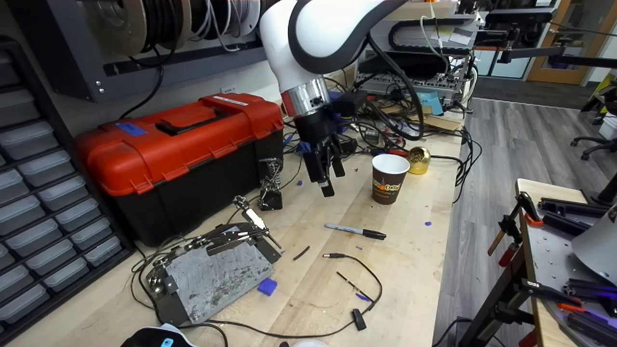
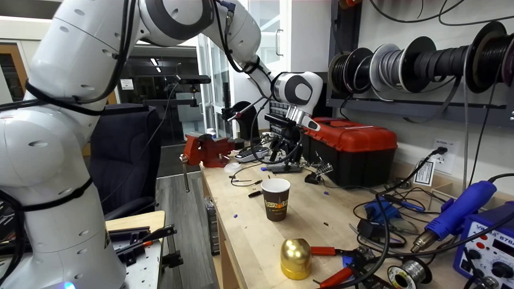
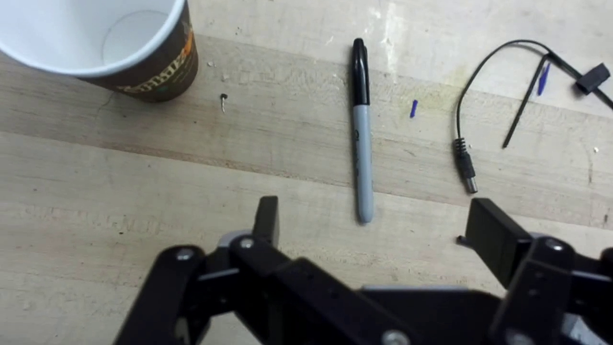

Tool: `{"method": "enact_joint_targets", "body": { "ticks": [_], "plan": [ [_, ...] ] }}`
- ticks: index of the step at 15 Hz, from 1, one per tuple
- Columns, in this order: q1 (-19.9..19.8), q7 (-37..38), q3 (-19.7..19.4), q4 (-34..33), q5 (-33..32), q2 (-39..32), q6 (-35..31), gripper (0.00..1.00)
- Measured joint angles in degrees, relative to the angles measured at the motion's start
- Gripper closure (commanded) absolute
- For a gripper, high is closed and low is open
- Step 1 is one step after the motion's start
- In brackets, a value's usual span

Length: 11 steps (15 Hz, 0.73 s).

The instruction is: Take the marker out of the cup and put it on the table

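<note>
The marker, with a grey barrel and black cap, lies flat on the table [image 1: 405,270] in an exterior view [image 1: 354,230] and in the wrist view [image 3: 362,143]. In an exterior view only its dark end [image 2: 255,194] shows beside the cup. The brown cup [image 1: 387,187] with a white rim stands upright near the marker, also in view [image 2: 276,205] and at the wrist view's upper left [image 3: 177,72]. The visible part of its inside holds nothing. My gripper [image 1: 333,180] is open and empty above the table; in the wrist view its fingers [image 3: 373,223] are wide apart, the marker's grey end beyond the gap.
A red-and-black toolbox [image 1: 193,159] stands along the wall. A helping-hands stand [image 1: 270,188], a grey plate fixture [image 1: 219,274] and a thin black cable [image 1: 378,279] lie around. A gold cap [image 2: 296,259], red-handled pliers [image 2: 337,277] and a soldering station [image 2: 492,241] are past the cup.
</note>
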<state>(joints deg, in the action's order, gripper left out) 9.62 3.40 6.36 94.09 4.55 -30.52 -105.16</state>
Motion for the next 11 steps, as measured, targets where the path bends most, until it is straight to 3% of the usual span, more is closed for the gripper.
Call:
{"method": "enact_joint_targets", "body": {
  "ticks": [3,11],
  "plan": [
    [-0.4,0.5,-0.2,5.8,0.7,5.1,-4.4,0.00],
    [-0.3,0.4,-0.1,5.1,0.7,3.7,-4.4,0.00]
  ]
}}
